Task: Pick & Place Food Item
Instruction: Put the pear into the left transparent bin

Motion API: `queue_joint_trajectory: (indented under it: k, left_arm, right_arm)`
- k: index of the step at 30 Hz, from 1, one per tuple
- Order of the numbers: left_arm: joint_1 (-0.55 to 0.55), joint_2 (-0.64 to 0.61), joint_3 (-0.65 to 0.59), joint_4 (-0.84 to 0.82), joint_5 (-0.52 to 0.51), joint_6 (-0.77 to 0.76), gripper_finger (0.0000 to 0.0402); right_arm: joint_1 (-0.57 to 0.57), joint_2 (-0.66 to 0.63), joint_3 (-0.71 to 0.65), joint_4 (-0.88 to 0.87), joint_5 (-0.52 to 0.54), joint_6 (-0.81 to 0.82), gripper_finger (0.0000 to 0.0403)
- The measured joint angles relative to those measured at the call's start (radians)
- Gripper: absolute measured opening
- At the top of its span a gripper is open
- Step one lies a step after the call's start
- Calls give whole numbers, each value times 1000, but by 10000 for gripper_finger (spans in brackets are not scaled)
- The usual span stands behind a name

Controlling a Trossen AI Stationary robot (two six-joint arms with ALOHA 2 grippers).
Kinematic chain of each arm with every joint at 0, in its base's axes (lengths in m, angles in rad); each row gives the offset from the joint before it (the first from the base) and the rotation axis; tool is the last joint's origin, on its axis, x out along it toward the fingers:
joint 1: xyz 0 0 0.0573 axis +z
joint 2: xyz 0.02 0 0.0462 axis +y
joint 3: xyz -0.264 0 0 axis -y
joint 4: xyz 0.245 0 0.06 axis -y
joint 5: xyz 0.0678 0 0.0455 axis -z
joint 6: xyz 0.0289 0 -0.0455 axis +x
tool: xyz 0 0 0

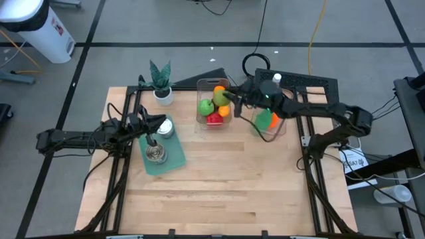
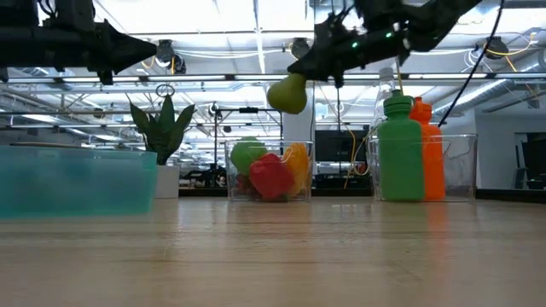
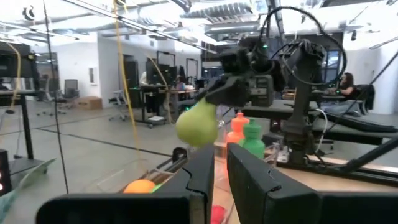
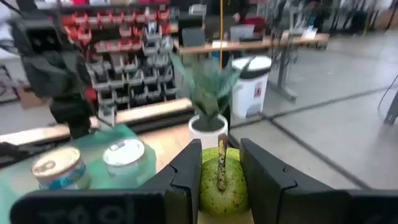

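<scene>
Table front bare | right gripper (image 2: 299, 75) grips pear (image 2: 287, 94) above fruit bin (image 2: 269, 170) | left gripper (image 1: 159, 121) closed

A robotics lab set in an open industrial workspace: a wooden table (image 1: 219, 179) on a taped concrete floor (image 1: 166, 26), cables trailing off behind it. Beyond the right gripper (image 4: 217, 168) stand racks of red and grey parts bins (image 4: 124, 37); past the left gripper (image 3: 214, 180), desks, office chairs and a seated person (image 3: 346, 84) sit under exposed ceiling ducts (image 2: 256, 34).
</scene>
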Motion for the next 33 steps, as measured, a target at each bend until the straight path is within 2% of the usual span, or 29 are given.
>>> queue_joint_trajectory:
  k: [5, 11, 15, 29, 33]
  left_arm:
    - [25, 0, 0, 7, -1, 3, 51]
    - [41, 0, 0, 6, 17, 3, 51]
    - [42, 0, 0, 1, 23, -2, 51]
    - [44, 0, 0, 13, 43, -1, 51]
    - [43, 0, 0, 10, 44, -17, 51]
  right_arm:
    - [-59, 155, 148, -96, -70, 5, 82]
    - [-84, 294, 276, -162, -25, -17, 82]
    - [-98, 347, 302, -160, 12, -24, 82]
    - [-125, 468, 318, -162, -4, 12, 83]
    - [-123, 476, 318, -200, -23, 3, 111]
